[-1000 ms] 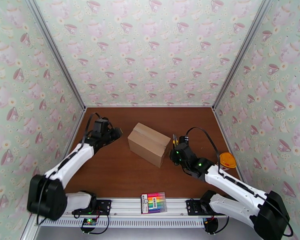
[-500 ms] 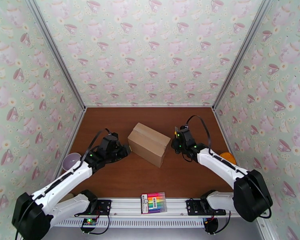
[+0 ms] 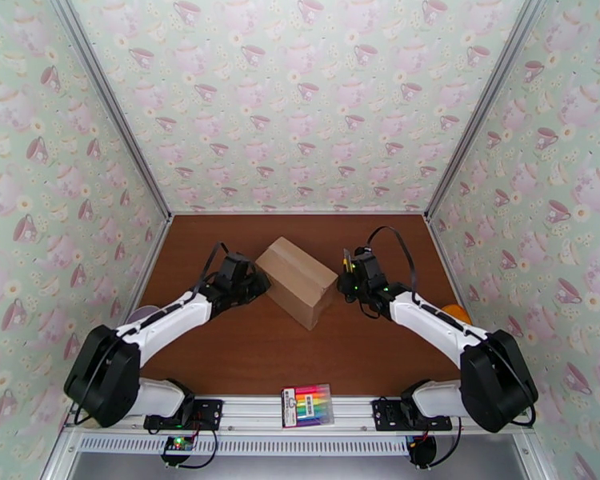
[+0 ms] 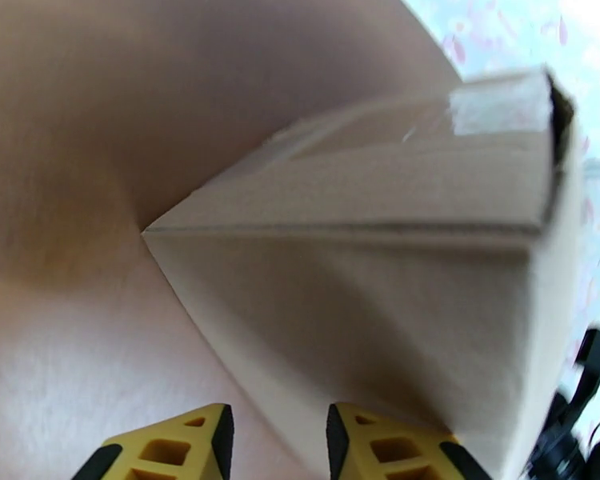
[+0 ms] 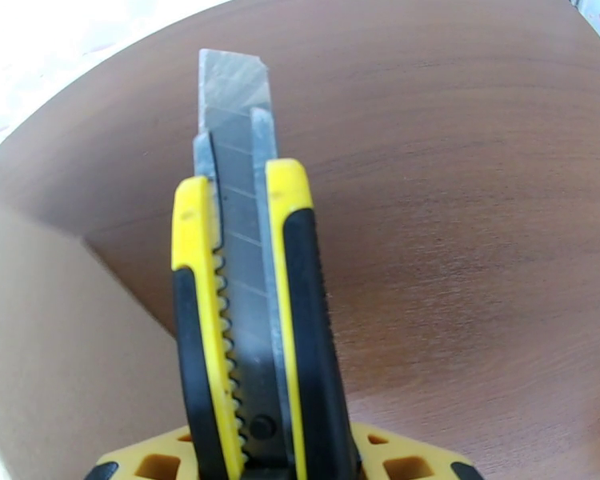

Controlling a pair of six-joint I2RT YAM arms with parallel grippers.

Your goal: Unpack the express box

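Note:
The express box (image 3: 298, 280), a tan cardboard carton with closed flaps and a clear taped seam, lies at an angle in the middle of the brown table. My left gripper (image 3: 258, 283) is at the box's left side, low to the table. In the left wrist view its yellow fingers (image 4: 166, 450) stand a little apart with table and part of the box between them, and the box (image 4: 364, 298) looms just over the right finger. My right gripper (image 3: 348, 275) hovers by the box's right end, shut on a yellow-and-black utility knife (image 5: 252, 314) with its blade (image 5: 230, 94) extended.
A flat pack of rainbow markers (image 3: 306, 405) lies on the front rail. An orange round object (image 3: 458, 313) sits near the right wall behind the right arm, and a pale purple object (image 3: 138, 315) peeks out beside the left arm. Patterned walls close in three sides.
My left arm has swung in from the left to the box's side. My right gripper has moved back along the box's right end with the knife. The box has turned slightly.

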